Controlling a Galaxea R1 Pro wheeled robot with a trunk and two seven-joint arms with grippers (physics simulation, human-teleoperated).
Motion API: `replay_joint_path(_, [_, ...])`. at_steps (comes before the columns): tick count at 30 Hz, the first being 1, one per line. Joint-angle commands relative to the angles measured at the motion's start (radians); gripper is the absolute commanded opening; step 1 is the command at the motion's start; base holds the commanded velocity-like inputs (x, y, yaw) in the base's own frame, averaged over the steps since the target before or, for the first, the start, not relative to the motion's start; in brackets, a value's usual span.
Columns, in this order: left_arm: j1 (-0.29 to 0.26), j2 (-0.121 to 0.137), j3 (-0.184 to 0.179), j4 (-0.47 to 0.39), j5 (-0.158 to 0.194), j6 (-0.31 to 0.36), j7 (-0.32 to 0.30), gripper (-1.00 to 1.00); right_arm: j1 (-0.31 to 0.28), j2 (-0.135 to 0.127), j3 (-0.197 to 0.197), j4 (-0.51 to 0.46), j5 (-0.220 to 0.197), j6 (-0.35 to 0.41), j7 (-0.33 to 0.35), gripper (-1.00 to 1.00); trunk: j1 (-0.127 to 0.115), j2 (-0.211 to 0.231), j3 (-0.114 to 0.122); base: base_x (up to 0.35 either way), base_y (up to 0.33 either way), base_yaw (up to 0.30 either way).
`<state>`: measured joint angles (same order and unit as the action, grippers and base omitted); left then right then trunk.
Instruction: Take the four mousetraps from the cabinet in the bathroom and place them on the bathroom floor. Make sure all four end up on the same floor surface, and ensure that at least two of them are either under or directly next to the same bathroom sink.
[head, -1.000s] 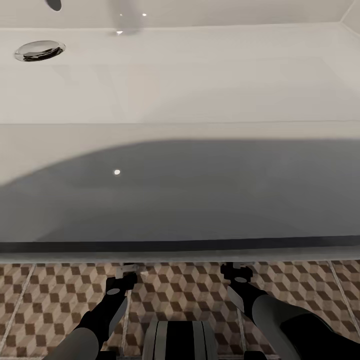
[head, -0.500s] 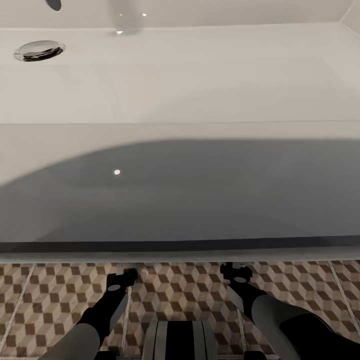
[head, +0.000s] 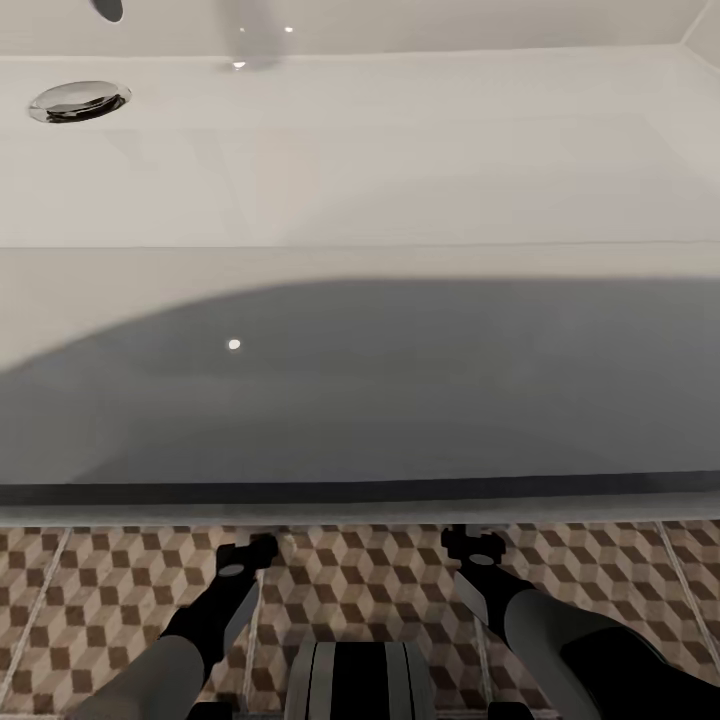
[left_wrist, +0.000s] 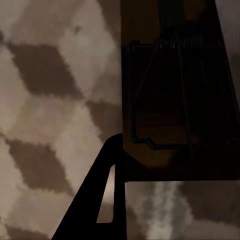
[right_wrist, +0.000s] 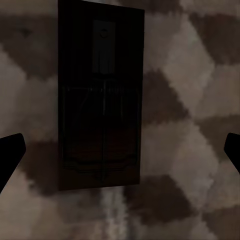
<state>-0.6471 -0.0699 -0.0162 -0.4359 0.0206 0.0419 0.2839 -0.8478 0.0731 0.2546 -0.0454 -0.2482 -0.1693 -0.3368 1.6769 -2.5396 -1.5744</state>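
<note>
The white bathroom sink (head: 360, 180) is right below my head camera, and both arms reach under its front edge over the cube-patterned bathroom floor (head: 380, 580). In the right wrist view a brown mousetrap (right_wrist: 100, 100) lies flat on the tiles. My right gripper (right_wrist: 120, 160) hangs open over it, fingertips far apart at the picture's edges. In the left wrist view another mousetrap (left_wrist: 175, 100) lies against one dark finger (left_wrist: 107, 175); the other finger is hidden. My left gripper (head: 250, 548) and right gripper (head: 470, 540) sit half under the sink's edge. The cabinet is out of view.
The sink's chrome drain (head: 78, 101) is at the far left of the basin. The dark shadowed sink front (head: 360, 400) overhangs the floor just ahead of my arms. My base (head: 360, 680) stands between the arms.
My left forearm has swung slightly outward to the left, and the pale part seen at its tip has gone from sight. The right arm has not moved.
</note>
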Motion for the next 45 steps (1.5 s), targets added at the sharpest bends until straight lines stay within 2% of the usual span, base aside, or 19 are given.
replay_joint_path(1, [-0.006, -0.001, -0.002, 0.010, 0.003, 0.004, 0.004, -1.00, 0.000, -0.001, 0.008, 0.001, -0.010, -0.004, -0.002, 1.00, 0.000, 0.000, -0.001, 0.000, 0.000, 0.000])
replay_joint_path(22, [-0.024, -0.004, -0.002, 0.051, 0.005, 0.014, 0.003, -1.00, 0.000, -0.001, 0.009, 0.001, -0.010, -0.004, -0.002, 1.00, 0.000, 0.000, -0.001, 0.000, 0.000, 0.000])
replay_joint_path(32, [-0.059, -0.004, -0.004, 0.117, 0.003, 0.009, 0.003, -1.00, 0.000, -0.001, 0.008, 0.001, -0.010, -0.004, -0.002, 1.00, 0.000, 0.000, -0.001, 0.000, 0.000, 0.000])
replay_joint_path(33, [-0.060, -0.004, -0.004, 0.118, 0.003, 0.008, 0.003, 1.00, -0.001, -0.001, 0.008, 0.001, -0.010, -0.004, -0.002, 1.00, 0.000, 0.000, -0.001, 0.000, 0.000, 0.000])
replay_joint_path(45, [-0.062, -0.004, -0.003, 0.121, 0.001, 0.000, 0.003, 1.00, 0.000, -0.002, 0.008, 0.001, -0.010, -0.004, -0.002, 1.00, 0.000, 0.000, -0.001, 0.000, 0.000, 0.000])
